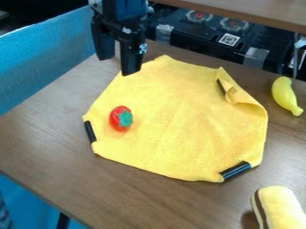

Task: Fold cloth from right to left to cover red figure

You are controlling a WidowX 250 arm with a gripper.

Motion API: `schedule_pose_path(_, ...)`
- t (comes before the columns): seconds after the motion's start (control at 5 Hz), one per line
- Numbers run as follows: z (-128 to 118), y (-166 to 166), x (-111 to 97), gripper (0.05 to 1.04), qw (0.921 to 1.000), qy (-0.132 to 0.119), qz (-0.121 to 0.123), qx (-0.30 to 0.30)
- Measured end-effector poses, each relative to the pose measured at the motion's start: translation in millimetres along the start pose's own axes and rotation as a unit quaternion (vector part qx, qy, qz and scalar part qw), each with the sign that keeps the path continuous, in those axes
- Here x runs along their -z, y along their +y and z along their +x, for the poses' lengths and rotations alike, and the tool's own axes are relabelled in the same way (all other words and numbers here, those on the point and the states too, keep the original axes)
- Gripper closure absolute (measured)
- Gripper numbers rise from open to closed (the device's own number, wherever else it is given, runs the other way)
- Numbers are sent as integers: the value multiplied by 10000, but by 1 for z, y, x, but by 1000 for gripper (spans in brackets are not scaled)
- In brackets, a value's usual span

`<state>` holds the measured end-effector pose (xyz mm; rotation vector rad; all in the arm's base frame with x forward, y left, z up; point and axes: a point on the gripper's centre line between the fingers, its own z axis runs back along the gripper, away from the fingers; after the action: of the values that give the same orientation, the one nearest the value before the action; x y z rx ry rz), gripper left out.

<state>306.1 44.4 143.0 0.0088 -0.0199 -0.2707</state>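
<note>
The black gripper point(117, 63) hangs over the upper left of the cloth, its two fingers apart with nothing between them. Below it a yellow cloth point(179, 129) lies spread on the table, its upper right corner curled inward. Black strips show at its left and lower right edges. The red figure point(116, 118), a tomato- or strawberry-like toy with a green leafy top, rests uncovered on the cloth's left part.
A yellow toy banana point(286, 95) lies right of the cloth, and a yellow toy with a brown stripe point(279, 209) sits at the lower right. Behind are dark equipment point(197, 33) with round fittings and a wooden shelf point(257, 11). Blue fabric point(48, 56) borders the table's left side.
</note>
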Motion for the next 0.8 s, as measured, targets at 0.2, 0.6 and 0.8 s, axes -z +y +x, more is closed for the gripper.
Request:
schedule_pose_path(0.2,0,-1,9,83,9999,108,-79,-31)
schedule_pose_path(0.6,38,2,47,83,9930,-364,-316,-1074)
schedule_pose_path(0.8,60,5,56,83,9698,-911,-546,-2194)
